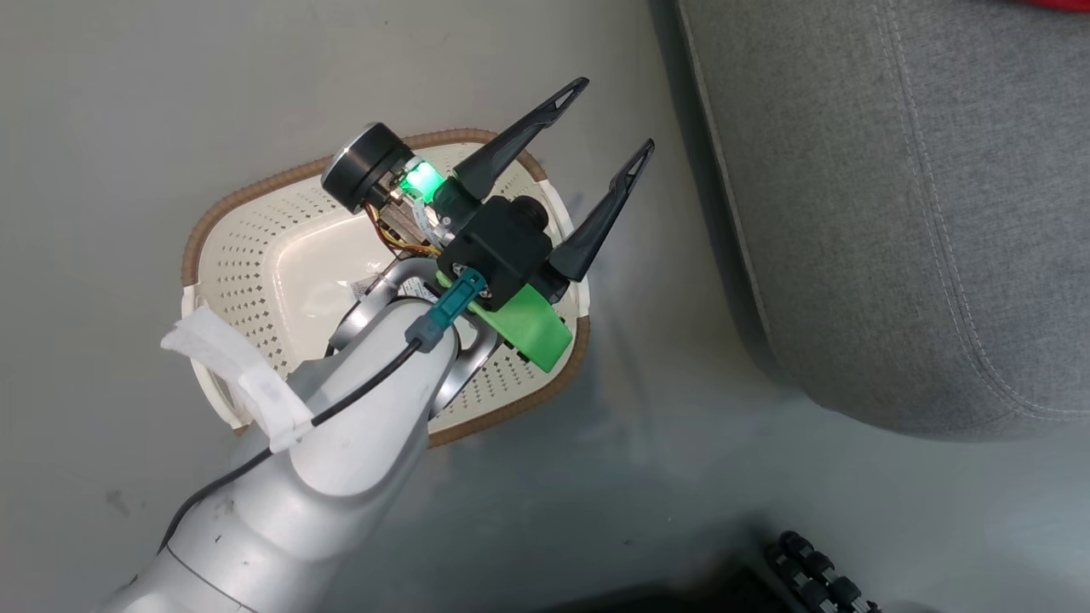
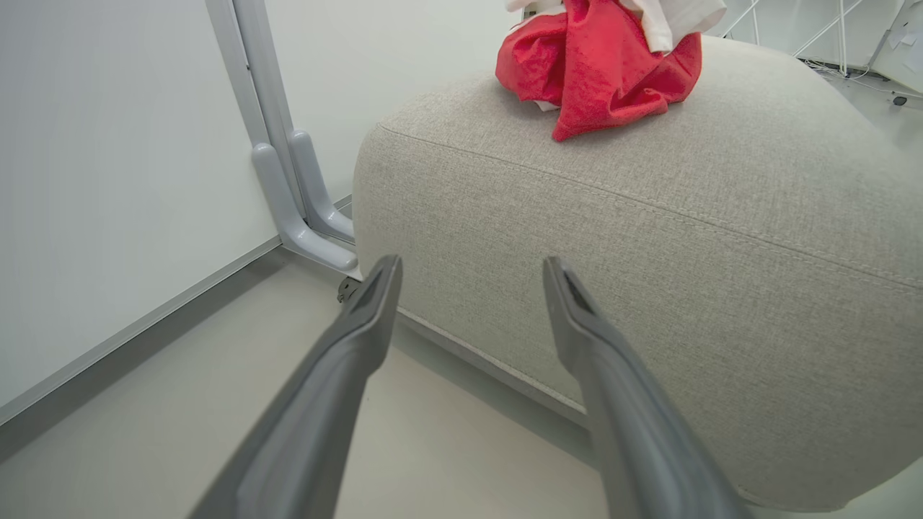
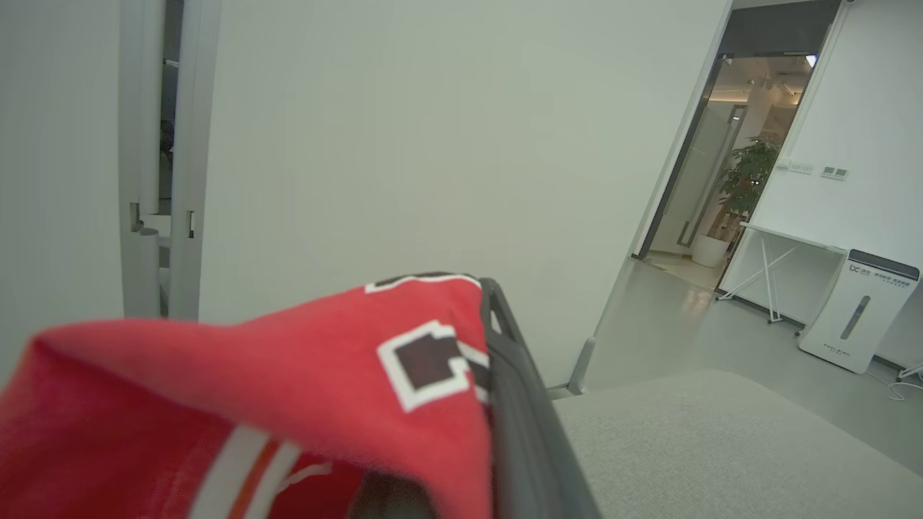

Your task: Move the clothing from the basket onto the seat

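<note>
**Pale grey floor (image 1: 102,128), white walls: one piece on the cushion, one in the claw**

Landmark: the seat (image 1: 894,213), light-grey fabric with a stitched seam along its rounded edge.

- Basket (image 1: 247,272): on the floor beside the seat's near corner, not touching it. Cream perforated walls, brown rim. Its bare bottom shows where the arm does not cover it.
- Left gripper (image 1: 617,113): over the basket's seat-side rim, fingers spread wide and free, tips pointing toward the seat. The left wrist view looks along them at the seat's side.
- Red garment (image 2: 598,65): with white cloth mixed in, crumpled in a heap on top of the seat, well back from the edge that faces the left gripper.
- Right gripper (image 3: 484,295): above the seat's top, jaws pressed together, pinching the red jersey (image 3: 288,375). The cloth drapes over the fingers and hides one. A white-edged dark numeral and a white stripe face the camera.
- Beyond the seat in the right wrist view: an open doorway (image 3: 750,144), a potted plant (image 3: 743,180) and a white floor unit (image 3: 858,310).
</note>
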